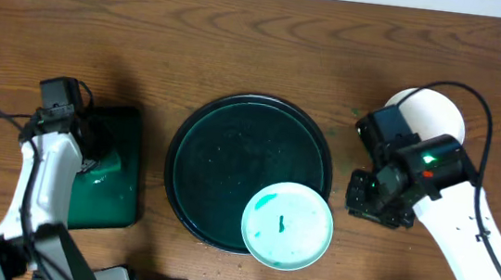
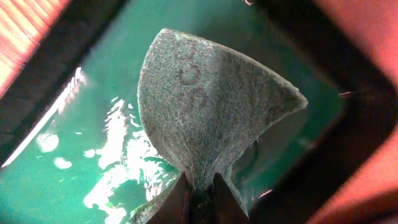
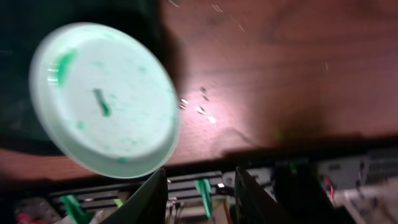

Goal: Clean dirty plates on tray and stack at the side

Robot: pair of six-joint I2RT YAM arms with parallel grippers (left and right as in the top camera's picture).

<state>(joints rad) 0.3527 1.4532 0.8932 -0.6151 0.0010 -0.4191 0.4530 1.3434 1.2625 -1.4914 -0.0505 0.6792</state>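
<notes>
Pad pickup: left gripper [image 2: 199, 190] clenched on scouring pad [image 2: 205, 99] over wet small tray [image 2: 74, 155]. Right gripper [image 3: 200, 193] jaws apart, apparently empty, near smeared plate [image 1: 286, 225]. Next: carry pad over, scrub plate.

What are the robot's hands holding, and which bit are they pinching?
The left gripper pinches the grey-green scrubbing pad by its bunched middle. The right gripper is open and holds nothing.
</notes>
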